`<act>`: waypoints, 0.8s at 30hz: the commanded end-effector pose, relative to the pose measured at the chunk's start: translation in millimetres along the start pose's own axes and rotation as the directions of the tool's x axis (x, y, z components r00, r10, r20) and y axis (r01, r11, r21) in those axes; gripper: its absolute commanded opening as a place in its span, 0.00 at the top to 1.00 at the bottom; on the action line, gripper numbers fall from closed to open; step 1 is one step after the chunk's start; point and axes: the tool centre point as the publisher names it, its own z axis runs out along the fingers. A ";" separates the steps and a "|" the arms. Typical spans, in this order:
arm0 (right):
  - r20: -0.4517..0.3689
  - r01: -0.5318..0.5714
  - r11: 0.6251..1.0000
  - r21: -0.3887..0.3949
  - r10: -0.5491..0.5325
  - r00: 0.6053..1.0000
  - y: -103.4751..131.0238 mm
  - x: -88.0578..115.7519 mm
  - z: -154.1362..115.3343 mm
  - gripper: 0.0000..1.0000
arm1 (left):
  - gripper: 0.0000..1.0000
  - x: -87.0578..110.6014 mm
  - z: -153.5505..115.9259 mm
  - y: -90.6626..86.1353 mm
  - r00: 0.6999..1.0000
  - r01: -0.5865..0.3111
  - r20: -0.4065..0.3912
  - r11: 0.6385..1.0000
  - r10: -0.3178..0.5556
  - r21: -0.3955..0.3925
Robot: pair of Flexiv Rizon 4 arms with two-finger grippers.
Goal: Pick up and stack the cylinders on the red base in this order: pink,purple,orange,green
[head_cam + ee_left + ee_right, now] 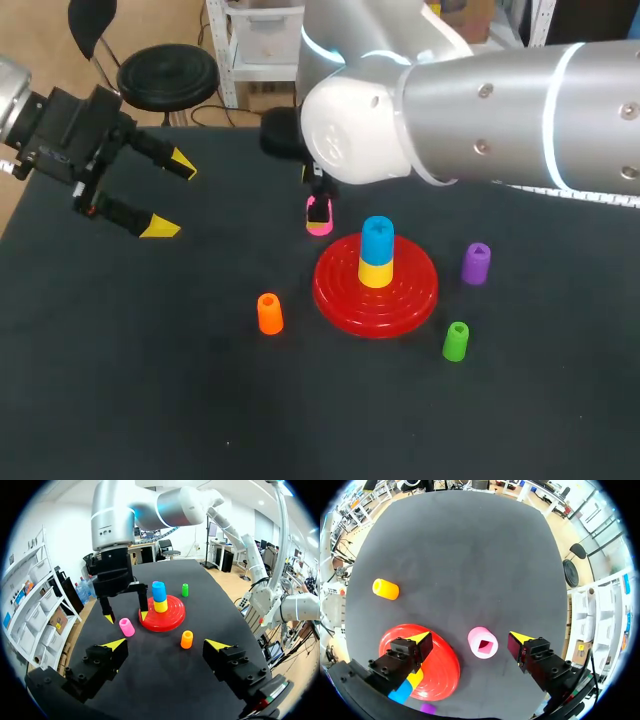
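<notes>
Pincer of right arm (470, 636) spread, pink cylinder (483, 642) between fingers

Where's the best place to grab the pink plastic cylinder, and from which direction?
Grip the pink plastic cylinder by its curved side wall, coming straight down from above. It stands upright, hollow end up, apart from the red round base, and the right gripper hangs over it open, one finger each side.

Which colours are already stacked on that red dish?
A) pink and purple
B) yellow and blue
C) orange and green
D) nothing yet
B: a blue cylinder sits on top of a yellow one at the middle of the red base.
</notes>
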 end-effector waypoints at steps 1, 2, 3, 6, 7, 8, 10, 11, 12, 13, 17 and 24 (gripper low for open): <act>0.003 -0.001 1.000 0.004 0.001 1.000 1.8 1.3 -0.5 0.00 | 0.00 0.9 0.2 -1.4 1.000 -0.002 0.002 1.000 0.003 -0.004; 0.003 -0.001 1.000 0.004 0.001 1.000 1.8 1.3 -0.5 0.00 | 0.00 0.9 0.2 -1.4 1.000 -0.002 0.002 1.000 0.003 -0.004; 0.003 -0.001 1.000 0.004 0.001 1.000 1.8 1.3 -0.5 0.00 | 0.00 0.9 0.2 -1.4 1.000 -0.002 0.002 1.000 0.003 -0.004; 0.003 -0.001 1.000 0.004 0.001 1.000 1.8 1.3 -0.5 0.00 | 0.00 0.9 0.2 -1.4 1.000 -0.002 0.002 1.000 0.003 -0.004; 0.003 -0.001 1.000 0.004 0.001 1.000 1.8 1.3 -0.5 0.00 | 0.00 0.9 0.2 -1.4 1.000 -0.002 0.002 1.000 0.003 -0.004; 0.003 -0.001 1.000 0.004 0.001 1.000 1.8 1.3 -0.5 0.00 | 0.00 0.9 0.2 -1.4 1.000 -0.002 0.002 1.000 0.003 -0.004; 0.003 -0.001 1.000 0.004 0.001 1.000 1.8 1.3 -0.5 0.00 | 0.00 0.9 0.2 -1.4 1.000 -0.002 0.002 1.000 0.003 -0.004; 0.003 -0.001 1.000 0.004 0.001 1.000 1.8 1.3 -0.5 0.00 | 0.00 0.9 0.2 -1.4 1.000 -0.002 0.002 1.000 0.003 -0.004; 0.003 -0.005 1.000 0.001 0.005 1.000 1.8 2.3 -0.5 0.00 | 0.00 0.9 0.2 -1.4 1.000 -0.002 0.002 1.000 0.003 -0.004; 0.002 -0.011 1.000 -0.003 0.011 1.000 1.2 3.3 -0.3 0.00 | 0.00 0.9 0.2 -1.4 1.000 -0.002 0.002 1.000 0.003 -0.004; -0.015 -0.022 1.000 -0.004 0.021 1.000 -3.3 6.4 0.8 0.00 | 0.00 0.9 0.2 -1.4 1.000 -0.002 0.002 1.000 0.003 -0.004; -0.049 -0.026 1.000 0.007 0.027 0.998 -20.1 8.9 1.1 0.00 | 0.00 0.9 0.2 -1.4 1.000 -0.002 0.002 1.000 0.003 -0.004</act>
